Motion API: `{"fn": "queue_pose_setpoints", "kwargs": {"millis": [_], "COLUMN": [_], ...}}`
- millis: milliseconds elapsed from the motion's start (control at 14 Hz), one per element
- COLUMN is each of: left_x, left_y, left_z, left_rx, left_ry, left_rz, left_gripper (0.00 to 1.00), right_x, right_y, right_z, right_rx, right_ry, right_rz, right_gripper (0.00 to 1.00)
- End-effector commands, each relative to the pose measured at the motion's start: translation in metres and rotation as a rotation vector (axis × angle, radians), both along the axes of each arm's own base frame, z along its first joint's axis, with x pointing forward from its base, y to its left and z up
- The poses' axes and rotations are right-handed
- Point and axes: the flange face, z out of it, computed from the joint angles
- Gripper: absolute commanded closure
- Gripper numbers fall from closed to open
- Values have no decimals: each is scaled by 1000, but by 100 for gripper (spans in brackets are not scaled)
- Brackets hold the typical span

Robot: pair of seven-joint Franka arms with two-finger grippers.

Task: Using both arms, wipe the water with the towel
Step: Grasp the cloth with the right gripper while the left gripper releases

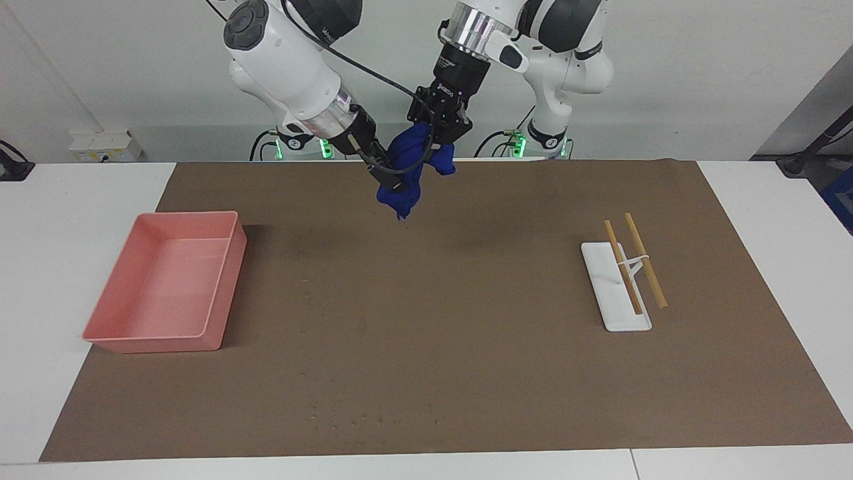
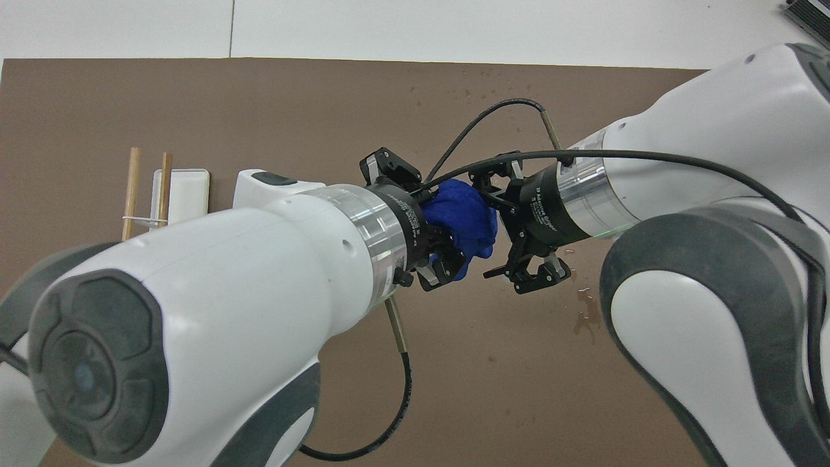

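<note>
Blue terry cloth, bunched into a soft wad, is what I have between both arms: the towel point(image 1: 411, 167) hangs in the air over the brown mat point(image 1: 466, 373), at the end of the counter point(image 1: 766, 193) nearest my bases. My left gripper point(image 1: 440, 131) has its jaws pinching the upper part of the bundle, and the loose end droops below. My right gripper point(image 1: 390, 181) is pressed in against the cloth from the side of the pink tray point(image 1: 166, 287); its jaws have not closed on a fold yet and only sit spread around it. I judge the towel light, limp and easily compressed, so it will sag and slip rather than hold a shape; a deep bite on a thick fold, or on a corner if one can be teased out, should serve better than a nip at the fringe. Water drops point(image 2: 587, 311) glisten on the mat under my right arm. Two wooden bars joined to a white plate point(image 1: 610, 297) lie toward the left arm's end, well apart.
</note>
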Motion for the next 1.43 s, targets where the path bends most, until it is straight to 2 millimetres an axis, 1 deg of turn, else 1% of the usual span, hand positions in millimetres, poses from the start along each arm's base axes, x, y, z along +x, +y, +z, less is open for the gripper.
{"fn": "queue_pose_setpoints", "kwargs": {"millis": [0, 71, 143, 214, 286, 357, 429, 929, 1000, 1071, 1143, 1214, 1286, 1357], "left_x": [5, 5, 6, 6, 6, 7, 7, 7, 7, 12, 17, 17, 22, 34], "left_y": [1, 1, 1, 1, 1, 1, 1, 2, 1, 8, 15, 19, 29, 49], "left_z": [6, 7, 8, 7, 7, 7, 8, 8, 4, 1, -2, -7, -14, -19], "left_rx": [-18, -28, -36, -36, -44, -41, -44, -27, -14, 7, 29, 56, 88, 125], "left_ry": [-14, -16, -23, -22, -22, -28, -29, -42, -37, -44, -52, -58, -63, -55], "left_rz": [34, 44, 47, 48, 58, 64, 69, 68, 62, 64, 60, 33, 10, 9], "left_gripper": [100, 100, 100, 100, 100, 100, 100, 100, 42, 0, 0, 0, 0, 0], "right_x": [3, 6, 7, 8, 8, 8, 9, 10, 10, 11, 12, 13, 14, 16], "right_y": [0, 1, 4, 5, 6, 5, 5, 1, 0, -1, -3, -5, -6, -9], "right_z": [9, 15, 17, 17, 17, 17, 17, 21, 21, 20, 18, 18, 18, 18], "right_rx": [83, 108, 115, 115, 116, 118, 119, 111, 108, 90, 67, 48, 37, 20], "right_ry": [-1, -17, -27, -30, -30, -29, -28, -49, -51, -62, -79, -101, -112, -130], "right_rz": [-15, -43, -65, -74, -73, -75, -76, -72, -71, -64, -52, -52, -52, -48], "right_gripper": [36, 36, 36, 38, 52, 79, 100, 100, 100, 100, 100, 100, 100, 100]}}
